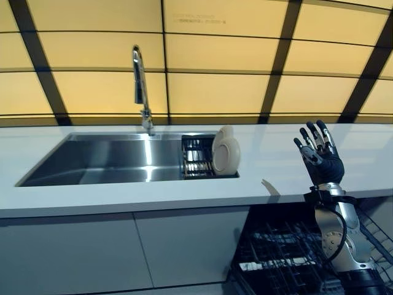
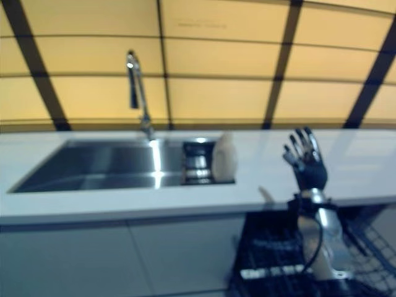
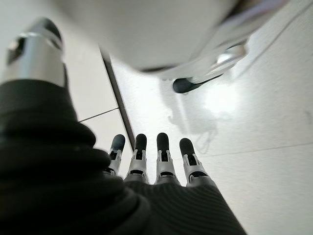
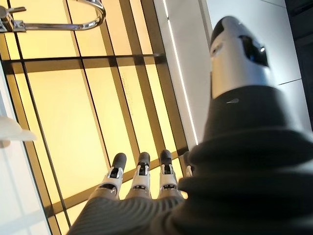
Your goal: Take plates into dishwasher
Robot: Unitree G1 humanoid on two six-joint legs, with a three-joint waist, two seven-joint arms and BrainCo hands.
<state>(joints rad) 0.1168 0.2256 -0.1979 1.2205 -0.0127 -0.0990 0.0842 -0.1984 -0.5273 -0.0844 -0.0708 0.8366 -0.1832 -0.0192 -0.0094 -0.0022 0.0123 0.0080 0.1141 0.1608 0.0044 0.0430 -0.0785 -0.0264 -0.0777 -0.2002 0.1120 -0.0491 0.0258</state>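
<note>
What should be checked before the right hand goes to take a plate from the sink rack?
1. Right hand empty, fingers straight: ok.
2. Plates standing upright in the dish rack at the sink's right end: ok.
3. Countertop between hand and plates free of obstacles: ok.
4. Dishwasher rack pulled out below the counter: ok.
5. Number of plates in the rack: cannot tell.
6. Left hand away from the work, open, pointing at the floor: ok.
</note>
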